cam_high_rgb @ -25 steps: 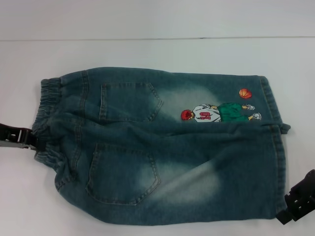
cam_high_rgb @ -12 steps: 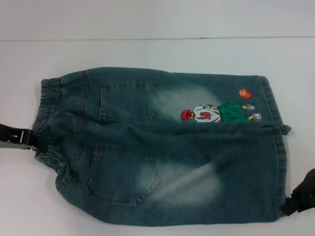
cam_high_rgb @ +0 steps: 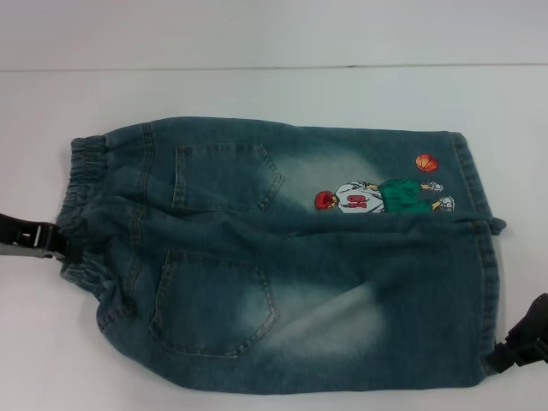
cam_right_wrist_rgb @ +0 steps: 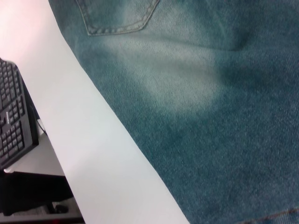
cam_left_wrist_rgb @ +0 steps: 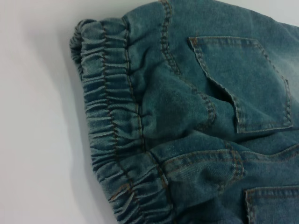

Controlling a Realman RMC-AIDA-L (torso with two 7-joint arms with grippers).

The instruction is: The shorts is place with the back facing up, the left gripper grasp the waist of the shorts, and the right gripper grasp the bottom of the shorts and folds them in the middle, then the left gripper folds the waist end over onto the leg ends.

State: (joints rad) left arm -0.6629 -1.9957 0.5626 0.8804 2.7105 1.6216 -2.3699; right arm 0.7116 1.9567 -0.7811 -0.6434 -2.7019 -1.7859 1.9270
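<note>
Blue denim shorts (cam_high_rgb: 282,257) lie flat on the white table (cam_high_rgb: 274,94) with both back pockets up. The elastic waist (cam_high_rgb: 81,205) points left and the leg ends (cam_high_rgb: 481,257) point right. A basketball-player patch (cam_high_rgb: 377,197) is on the far leg. My left gripper (cam_high_rgb: 38,240) sits at the left edge of the table, touching the middle of the waist. The left wrist view shows the gathered waist (cam_left_wrist_rgb: 107,121) close up. My right gripper (cam_high_rgb: 521,347) is low at the near right corner, beside the hem of the near leg. The right wrist view shows that leg's denim (cam_right_wrist_rgb: 196,93).
The table's near edge (cam_right_wrist_rgb: 107,158) runs just beside the shorts in the right wrist view. Beyond that edge, lower down, is a black keyboard (cam_right_wrist_rgb: 14,116). Bare white table surrounds the shorts at the back and left.
My right gripper has closed at the near right corner. My left gripper has stayed at the waist. The shorts lie as before.
</note>
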